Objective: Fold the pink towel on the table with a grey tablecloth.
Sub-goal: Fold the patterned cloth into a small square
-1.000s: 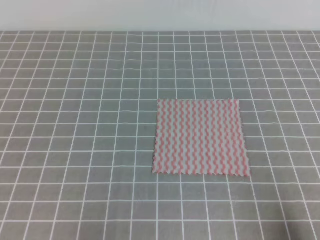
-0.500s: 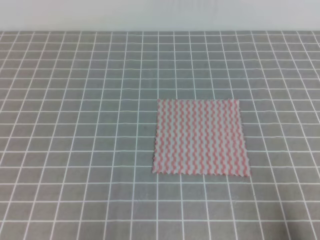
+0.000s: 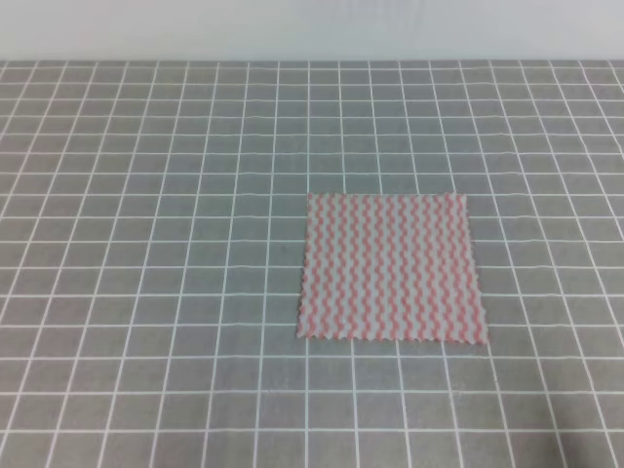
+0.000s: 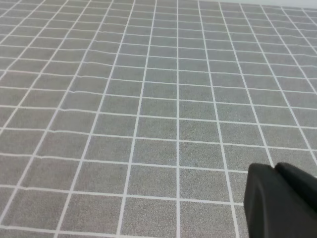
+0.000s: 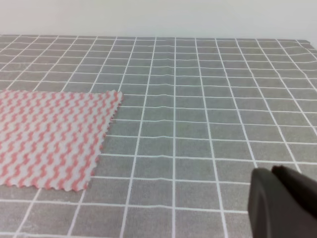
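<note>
One pink towel (image 3: 392, 267) lies flat and unfolded on the desk (image 3: 146, 244), right of centre and nearer the front edge, its pinked edges running with the grid lines. Bare grey cloth lies on every side. Only a dark part of each of the left pincer (image 4: 280, 203) and right pincer (image 5: 282, 201) shows at a frame corner; how far either is open cannot be told.

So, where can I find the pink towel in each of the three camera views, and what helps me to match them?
Exterior high: the pink towel lies flat, right of centre, lower half.
Left wrist: not in this picture; only the grey tablecloth and a dark gripper part show.
Right wrist: at the left edge, middle height, cut off by the frame.
Shared landmark: the white grid lines of the tablecloth, seen in all three views.
</note>
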Action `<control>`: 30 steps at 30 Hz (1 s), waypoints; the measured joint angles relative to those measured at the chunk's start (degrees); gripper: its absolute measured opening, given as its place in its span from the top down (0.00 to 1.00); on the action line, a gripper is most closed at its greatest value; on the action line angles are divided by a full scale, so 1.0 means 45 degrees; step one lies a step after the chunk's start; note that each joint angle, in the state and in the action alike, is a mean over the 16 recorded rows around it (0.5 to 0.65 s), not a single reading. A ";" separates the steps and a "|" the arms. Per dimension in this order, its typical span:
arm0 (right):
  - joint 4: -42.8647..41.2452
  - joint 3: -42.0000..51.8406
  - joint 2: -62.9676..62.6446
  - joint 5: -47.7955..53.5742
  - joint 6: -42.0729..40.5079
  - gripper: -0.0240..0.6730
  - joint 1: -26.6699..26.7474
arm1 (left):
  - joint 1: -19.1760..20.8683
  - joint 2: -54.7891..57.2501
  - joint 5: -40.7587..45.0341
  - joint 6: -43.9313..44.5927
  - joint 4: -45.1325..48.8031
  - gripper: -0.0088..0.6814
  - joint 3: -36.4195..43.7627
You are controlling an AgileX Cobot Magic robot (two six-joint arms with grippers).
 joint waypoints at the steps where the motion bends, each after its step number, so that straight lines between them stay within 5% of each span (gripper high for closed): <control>1: 0.0002 -0.0020 0.0024 0.0000 0.0000 0.99 -0.0002 | -0.0001 -0.0024 -0.0012 0.0000 0.0001 0.99 0.0018; 30: 0.0002 -0.0020 0.0024 0.0000 0.0000 0.99 -0.0002 | -0.0032 0.0028 0.0014 0.0000 0.0030 0.99 0.0000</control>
